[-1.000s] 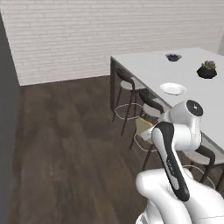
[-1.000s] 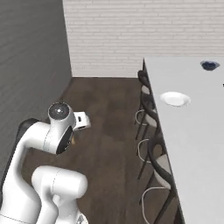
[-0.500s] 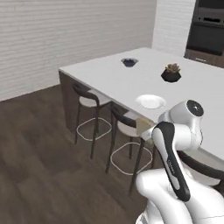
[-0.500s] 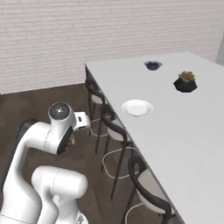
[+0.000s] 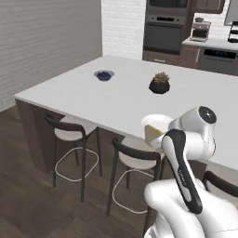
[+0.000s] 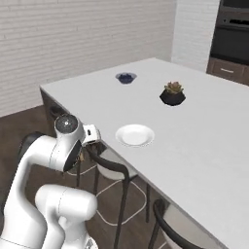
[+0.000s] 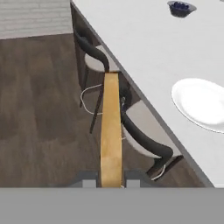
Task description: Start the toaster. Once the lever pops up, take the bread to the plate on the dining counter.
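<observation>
hand (image 7: pixel 111 180) gripping bread (image 7: pixel 111 131), beside plate (image 7: pixel 202 103)

Large white dining counter (image 6: pixel 204 146) on a dark wood base, long edge lined with stools. Carries three things, well apart. White plate (image 6: pixel 134 134) near the stool-side edge, bare, flat on the top. Small dark blue bowl (image 6: pixel 126 77) toward the far end, closer to the corner by the brick wall. Dark round pot with a spiky green-brown plant (image 6: pixel 172 94) further in from the edge, roughly between bowl and plate along the counter's length.
</observation>
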You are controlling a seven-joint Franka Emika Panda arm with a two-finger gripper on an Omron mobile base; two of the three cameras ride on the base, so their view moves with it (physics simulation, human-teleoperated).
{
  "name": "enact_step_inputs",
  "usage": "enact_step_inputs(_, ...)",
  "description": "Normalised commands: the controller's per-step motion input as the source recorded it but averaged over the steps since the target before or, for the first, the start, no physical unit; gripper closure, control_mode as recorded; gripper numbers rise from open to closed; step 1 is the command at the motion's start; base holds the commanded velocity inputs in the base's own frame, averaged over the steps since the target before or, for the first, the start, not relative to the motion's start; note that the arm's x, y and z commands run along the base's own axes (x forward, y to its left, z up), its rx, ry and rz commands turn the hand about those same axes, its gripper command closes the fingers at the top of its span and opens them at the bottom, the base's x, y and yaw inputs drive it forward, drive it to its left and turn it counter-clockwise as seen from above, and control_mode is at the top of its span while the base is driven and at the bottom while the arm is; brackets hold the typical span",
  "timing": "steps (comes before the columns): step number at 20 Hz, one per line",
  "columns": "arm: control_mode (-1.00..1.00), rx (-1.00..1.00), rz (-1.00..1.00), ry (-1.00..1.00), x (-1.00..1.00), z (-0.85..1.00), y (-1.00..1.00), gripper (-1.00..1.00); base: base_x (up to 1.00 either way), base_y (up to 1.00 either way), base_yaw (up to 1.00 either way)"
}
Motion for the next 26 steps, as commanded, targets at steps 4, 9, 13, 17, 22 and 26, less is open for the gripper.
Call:
enact_step_inputs(4, 1.00, 0.00, 0.00, 0.00, 0.00, 0.00, 0.00, 1.00, 0.71, 0.47, -0.56)
enact_step_inputs(9, -1.00, -0.01, -0.22, -0.07, 0.27, -0.02, 0.18, 1.00, 0.38, 0.27, -0.33)
enact_step_inputs(13, -1.00, -0.01, -0.56, -0.17, 0.75, -0.07, 0.37, 1.00, 0.00, 0.00, 0.00)
enact_step_inputs(17, -1.00, 0.00, -0.50, -0.06, 0.77, -0.10, 0.07, 1.00, 0.00, 0.00, 0.00)
enact_step_inputs(22, -1.00, 0.00, -0.43, 0.06, 0.60, -0.02, -0.17, 1.00, 0.00, 0.00, 0.00)
enact_step_inputs(26, -1.00, 0.00, -0.34, 0.25, 0.40, 0.02, -0.36, 1.00, 0.00, 0.00, 0.00)
